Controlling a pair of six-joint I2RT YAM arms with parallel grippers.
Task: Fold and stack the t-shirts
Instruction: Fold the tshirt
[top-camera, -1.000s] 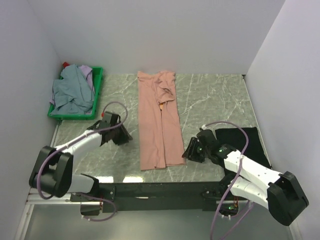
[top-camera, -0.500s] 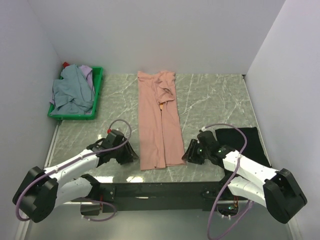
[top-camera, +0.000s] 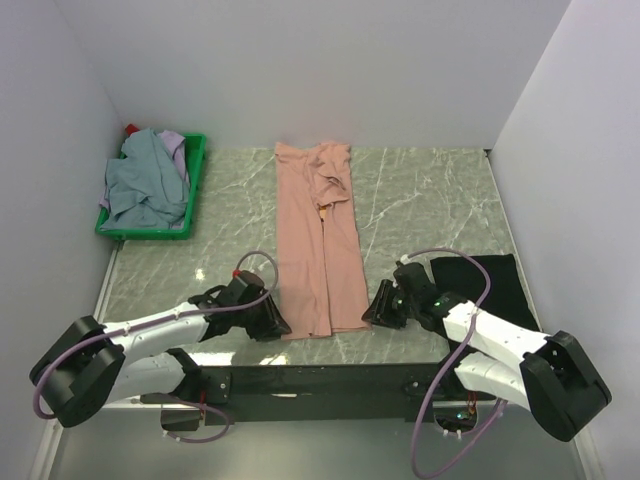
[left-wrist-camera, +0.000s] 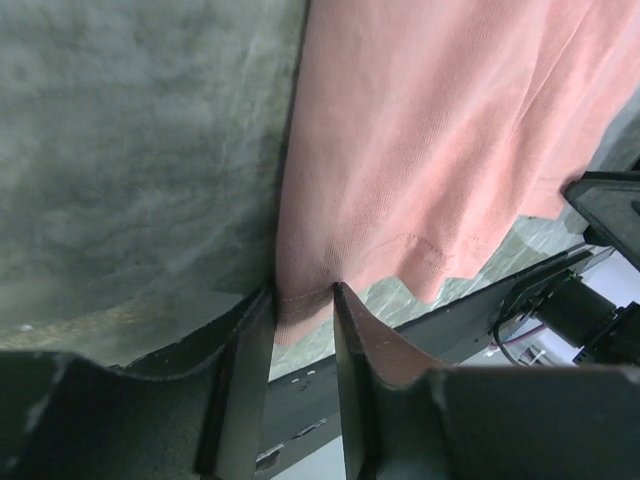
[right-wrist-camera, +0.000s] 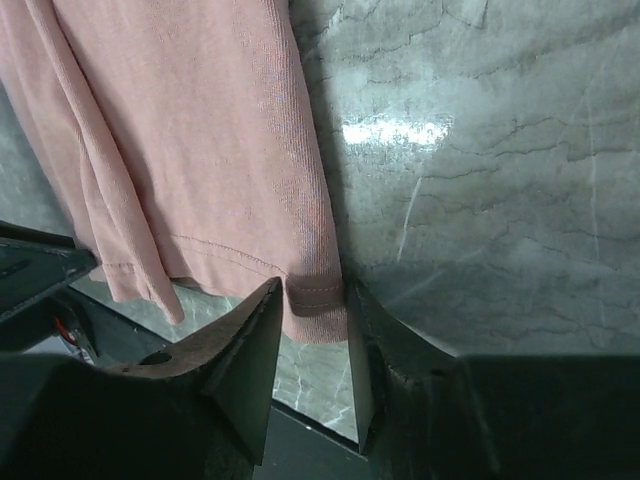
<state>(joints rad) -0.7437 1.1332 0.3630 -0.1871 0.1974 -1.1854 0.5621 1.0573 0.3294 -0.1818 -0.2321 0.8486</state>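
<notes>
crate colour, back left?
Green crate; clearest in the top view.
</notes>
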